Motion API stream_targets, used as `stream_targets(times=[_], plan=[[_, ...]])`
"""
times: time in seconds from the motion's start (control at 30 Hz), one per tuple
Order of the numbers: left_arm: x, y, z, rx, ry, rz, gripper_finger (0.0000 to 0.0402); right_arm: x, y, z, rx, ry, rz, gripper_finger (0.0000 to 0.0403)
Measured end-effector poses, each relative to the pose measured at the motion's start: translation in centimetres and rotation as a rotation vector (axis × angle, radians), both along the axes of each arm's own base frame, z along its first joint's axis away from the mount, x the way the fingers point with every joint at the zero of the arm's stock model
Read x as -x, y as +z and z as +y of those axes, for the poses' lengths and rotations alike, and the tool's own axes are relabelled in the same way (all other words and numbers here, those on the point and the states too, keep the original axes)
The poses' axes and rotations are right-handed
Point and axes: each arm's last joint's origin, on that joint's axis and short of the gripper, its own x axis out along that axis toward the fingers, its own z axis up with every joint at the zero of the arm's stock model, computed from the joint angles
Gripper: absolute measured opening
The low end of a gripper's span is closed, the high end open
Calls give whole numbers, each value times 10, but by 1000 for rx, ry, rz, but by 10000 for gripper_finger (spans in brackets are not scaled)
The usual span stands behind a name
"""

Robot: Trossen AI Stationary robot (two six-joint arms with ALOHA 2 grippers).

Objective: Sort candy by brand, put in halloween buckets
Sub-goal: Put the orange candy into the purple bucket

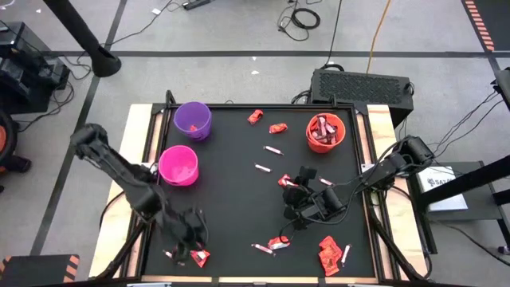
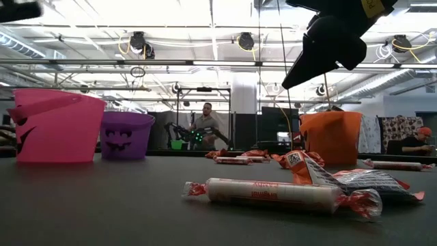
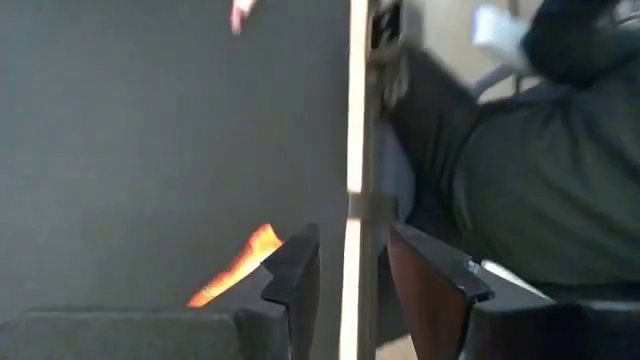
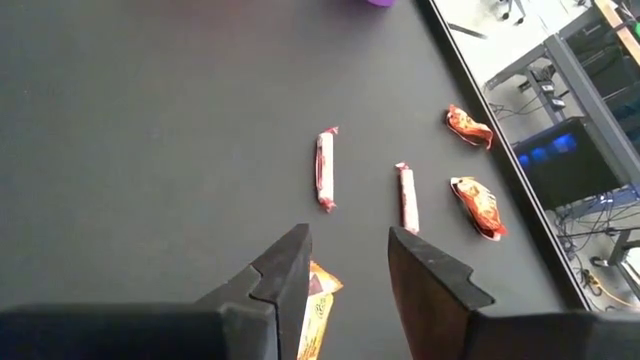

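A: What is lying nearest on the black bench?
B: A candy stick, lying crosswise. Both end effectors, left and right, are hanging apart, empty.
A: Farther off?
B: Pink bucket, purple bucket, orange bucket holding candy; people are sitting beyond.

Nothing here can be read properly. The pinkish-white stick candy lying nearest on the table carries red lettering, too blurred to make out. A white label on the grey equipment beyond the table's right edge shows dark characters, but they are too small to tell.
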Motion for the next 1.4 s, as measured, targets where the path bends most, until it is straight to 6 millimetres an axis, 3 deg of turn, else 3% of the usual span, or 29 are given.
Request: stream_targets(times=[0.23,0.37,0.67,1.4], plan=[[-9,-36,-40,-45,-64,174,125,-3,1,1,-21,-3,-40,128],[-13,-47,-49,-57,-86,219,125,-4,2,2,-30,-2,-54,128],[-1,-60,-35,-211,-74,381,125,-4,2,2,-29,-1,-53,128],[10,-84,-25,-280,-61,399,125,-4,2,2,-28,-2,-49,128]])
